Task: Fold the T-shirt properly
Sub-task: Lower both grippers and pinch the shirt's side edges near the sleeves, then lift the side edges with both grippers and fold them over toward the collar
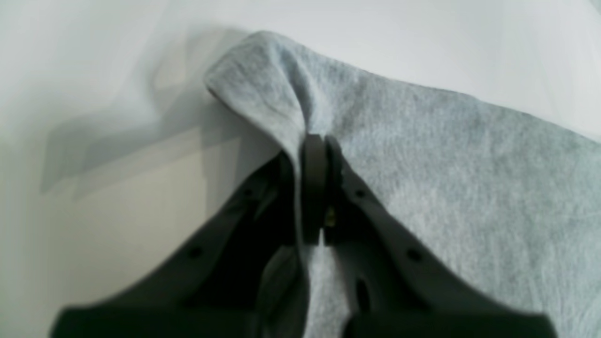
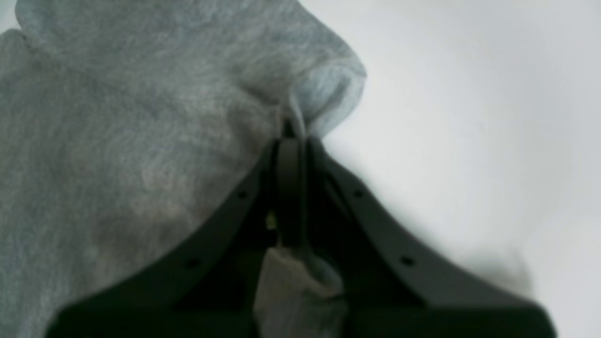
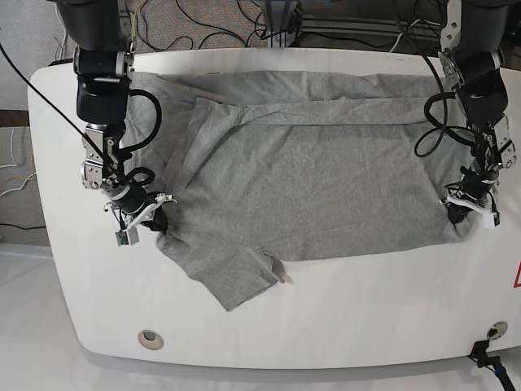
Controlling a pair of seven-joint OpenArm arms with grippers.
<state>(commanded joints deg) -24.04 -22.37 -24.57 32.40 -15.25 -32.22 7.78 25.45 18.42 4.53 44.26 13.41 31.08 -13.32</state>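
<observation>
A grey T-shirt (image 3: pixel 309 171) lies spread across the white table (image 3: pixel 342 309), one sleeve pointing toward the front edge. My left gripper (image 3: pixel 457 213) sits at the shirt's right edge and is shut on a pinch of the grey fabric (image 1: pixel 281 108); the cloth rises into a peak above the closed left gripper (image 1: pixel 319 141). My right gripper (image 3: pixel 155 221) is at the shirt's left edge, near the sleeve, shut on a bunched fold of the T-shirt (image 2: pixel 324 89). That fold stands up just past the closed right gripper (image 2: pixel 293 138).
Bare white table (image 1: pixel 117 211) lies to the outside of each gripper and along the front. Cables (image 3: pixel 244 24) run behind the table's back edge. A round hole (image 3: pixel 149 338) sits near the front left corner, and another fitting (image 3: pixel 495 330) at the front right.
</observation>
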